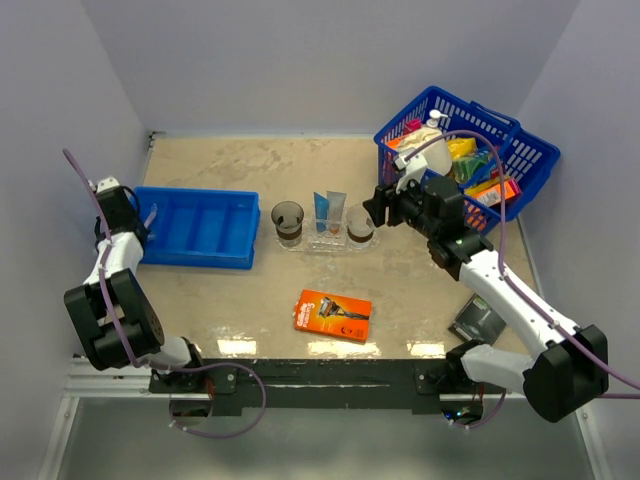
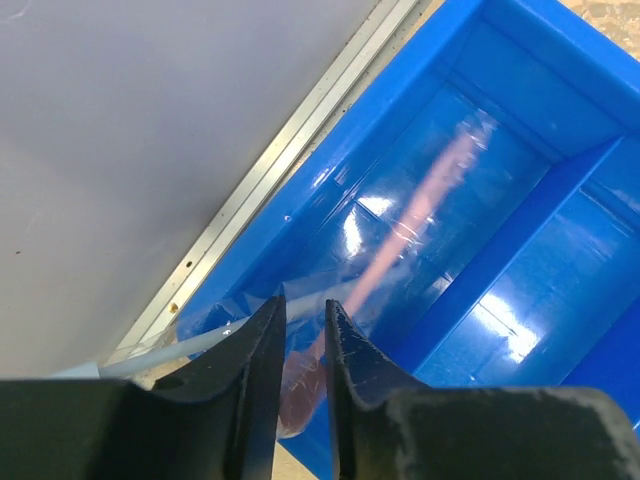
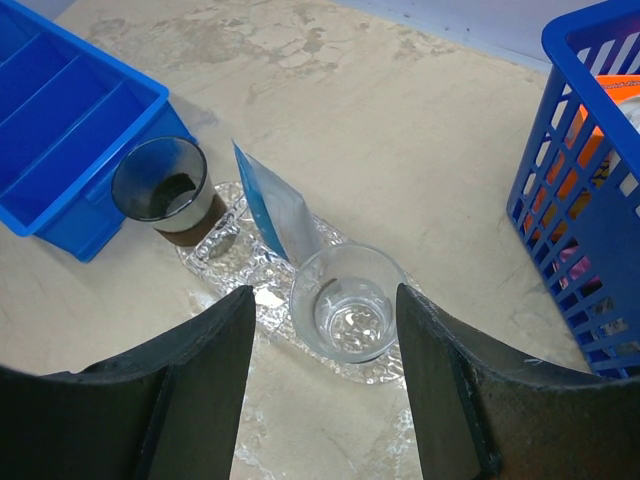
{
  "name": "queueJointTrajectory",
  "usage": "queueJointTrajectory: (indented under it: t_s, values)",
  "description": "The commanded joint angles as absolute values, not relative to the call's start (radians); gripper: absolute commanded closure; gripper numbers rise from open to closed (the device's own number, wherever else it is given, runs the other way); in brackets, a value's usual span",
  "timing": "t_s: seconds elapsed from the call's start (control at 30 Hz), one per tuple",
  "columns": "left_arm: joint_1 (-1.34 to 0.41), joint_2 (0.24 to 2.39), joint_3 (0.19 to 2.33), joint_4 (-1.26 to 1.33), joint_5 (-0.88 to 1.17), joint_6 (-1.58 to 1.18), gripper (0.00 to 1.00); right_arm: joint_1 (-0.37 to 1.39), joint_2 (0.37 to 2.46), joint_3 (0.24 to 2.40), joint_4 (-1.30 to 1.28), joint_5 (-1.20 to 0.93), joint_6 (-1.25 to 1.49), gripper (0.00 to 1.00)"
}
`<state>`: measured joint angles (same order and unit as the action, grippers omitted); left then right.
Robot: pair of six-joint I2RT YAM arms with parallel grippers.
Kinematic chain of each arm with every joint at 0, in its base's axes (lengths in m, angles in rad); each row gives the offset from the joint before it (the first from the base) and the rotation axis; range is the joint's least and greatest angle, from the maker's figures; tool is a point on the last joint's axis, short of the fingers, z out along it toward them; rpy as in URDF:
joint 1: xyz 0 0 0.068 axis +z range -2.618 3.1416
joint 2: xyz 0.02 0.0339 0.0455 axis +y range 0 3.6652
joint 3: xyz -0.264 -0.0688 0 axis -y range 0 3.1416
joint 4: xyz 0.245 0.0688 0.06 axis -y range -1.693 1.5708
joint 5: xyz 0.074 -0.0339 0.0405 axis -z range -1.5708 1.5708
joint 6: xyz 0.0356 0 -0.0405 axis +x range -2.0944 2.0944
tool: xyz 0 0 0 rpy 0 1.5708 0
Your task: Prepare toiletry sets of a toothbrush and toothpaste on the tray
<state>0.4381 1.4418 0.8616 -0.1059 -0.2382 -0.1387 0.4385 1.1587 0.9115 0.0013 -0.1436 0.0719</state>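
Bright even light, soft shadows — glare on tray (image 3: pixel 215 255) and blue bin (image 2: pixel 520 240)

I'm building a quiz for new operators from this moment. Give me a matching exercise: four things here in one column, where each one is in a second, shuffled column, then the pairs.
1. razor pack
2. toothpaste
3. wrapped toothbrush
4. right gripper

A. open above the clear cup on the tray
B. flat on the table, apart from the tray
C. in the blue bin, between the jaws of the left gripper
D. standing on the tray between the brownish cup and the clear cup

Pairs: 1-B, 2-D, 3-C, 4-A
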Motion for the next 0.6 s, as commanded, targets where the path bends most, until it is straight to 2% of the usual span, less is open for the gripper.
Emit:
queueJointTrajectory:
  t_s: [0.0,0.27,0.4,0.5,0.57]
  values:
    - [0.445,1.41,0.894,-0.098,-0.248,-0.138,0.75,0.442,1.164,0.905,0.034,-0.118,0.064,0.39]
    - [0.443,1.341,0.867,-0.071,-0.261,-0.144,0.85,0.442,1.167,0.905,0.037,-0.114,0.063,0.39]
    - [0.443,1.33,0.857,-0.064,-0.247,-0.146,0.86,0.442,1.17,0.904,0.037,-0.112,0.063,0.39]
    - [0.443,1.333,0.859,-0.077,-0.238,-0.141,0.82,0.442,1.17,0.905,0.037,-0.112,0.061,0.39]
    - [0.439,1.338,0.854,-0.086,-0.224,-0.134,0.72,0.443,1.173,0.907,0.035,-0.114,0.061,0.39]
